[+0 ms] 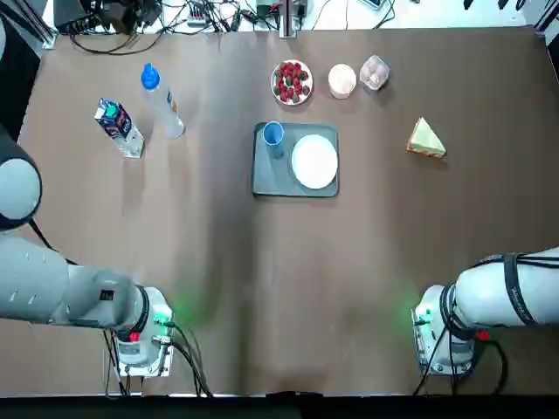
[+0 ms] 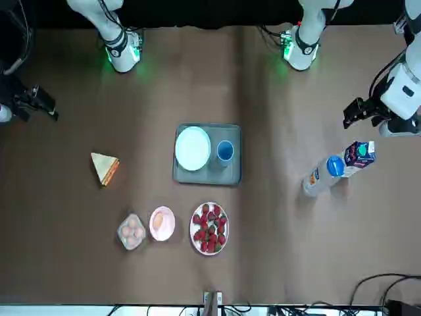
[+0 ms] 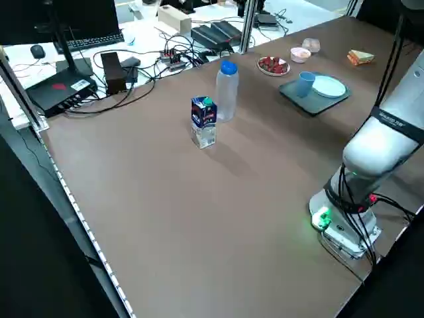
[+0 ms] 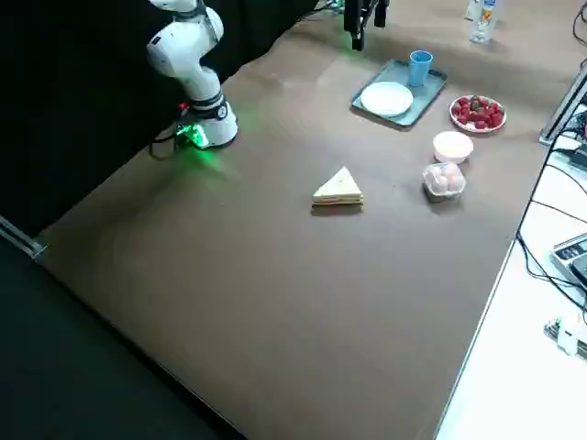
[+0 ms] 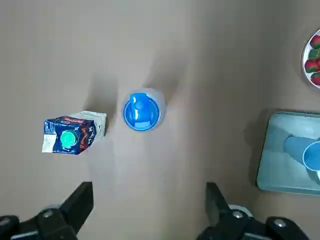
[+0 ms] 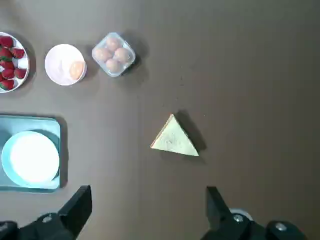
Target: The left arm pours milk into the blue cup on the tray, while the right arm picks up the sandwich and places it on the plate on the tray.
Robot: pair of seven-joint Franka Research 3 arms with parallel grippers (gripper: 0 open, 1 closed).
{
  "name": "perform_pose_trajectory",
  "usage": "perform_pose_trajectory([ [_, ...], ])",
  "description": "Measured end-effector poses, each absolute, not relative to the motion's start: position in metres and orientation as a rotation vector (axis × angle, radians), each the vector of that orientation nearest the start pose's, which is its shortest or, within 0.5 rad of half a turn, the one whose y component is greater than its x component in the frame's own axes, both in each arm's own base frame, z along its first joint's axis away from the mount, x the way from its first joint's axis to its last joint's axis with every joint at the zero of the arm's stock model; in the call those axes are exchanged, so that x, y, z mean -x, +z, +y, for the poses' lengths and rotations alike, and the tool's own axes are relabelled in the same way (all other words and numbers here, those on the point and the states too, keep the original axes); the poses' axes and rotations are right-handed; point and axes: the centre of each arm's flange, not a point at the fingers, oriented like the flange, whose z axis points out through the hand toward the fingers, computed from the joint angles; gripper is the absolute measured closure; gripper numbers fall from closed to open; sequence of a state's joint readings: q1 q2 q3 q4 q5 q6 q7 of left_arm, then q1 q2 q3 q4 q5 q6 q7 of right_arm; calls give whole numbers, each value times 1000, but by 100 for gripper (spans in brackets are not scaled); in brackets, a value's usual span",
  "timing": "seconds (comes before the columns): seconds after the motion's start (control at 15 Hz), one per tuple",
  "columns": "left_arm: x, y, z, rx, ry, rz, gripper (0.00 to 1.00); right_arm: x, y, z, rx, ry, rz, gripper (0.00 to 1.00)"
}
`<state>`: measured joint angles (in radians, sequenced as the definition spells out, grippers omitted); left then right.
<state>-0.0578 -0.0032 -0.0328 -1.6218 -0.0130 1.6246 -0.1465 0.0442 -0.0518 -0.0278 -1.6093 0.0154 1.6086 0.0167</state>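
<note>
table [image 1: 262, 279]: matt brown | plate [image 1: 314, 162]: glossy white | bottle [image 3: 226, 93]: clear plastic | milk [image 3: 203, 121]: printed carton

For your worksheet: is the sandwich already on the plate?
No, the sandwich lies on the bare table, apart from the empty plate.

- left wrist view: cup [image 5: 306, 151] and tray [image 5: 285, 155] run off the edge; so does the strawberry dish [image 5: 313, 59] beyond the tray.
- right wrist view: tray [image 6: 30, 185] also cropped.
- milk [image 1: 119, 127] print too small to read.
</note>
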Motion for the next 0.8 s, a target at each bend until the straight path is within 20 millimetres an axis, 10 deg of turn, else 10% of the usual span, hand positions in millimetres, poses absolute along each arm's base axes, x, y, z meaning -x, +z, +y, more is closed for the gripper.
perform_pose_trajectory([
  [0.47, -557, 602, -54, 3243, 25, -127, 1, -543, 636, 11, 3113, -83, 25, 0],
  [0.8, -571, 585, -2, 3430, 96, -384, 1, -543, 636, 15, 3112, -86, 12, 0],
])
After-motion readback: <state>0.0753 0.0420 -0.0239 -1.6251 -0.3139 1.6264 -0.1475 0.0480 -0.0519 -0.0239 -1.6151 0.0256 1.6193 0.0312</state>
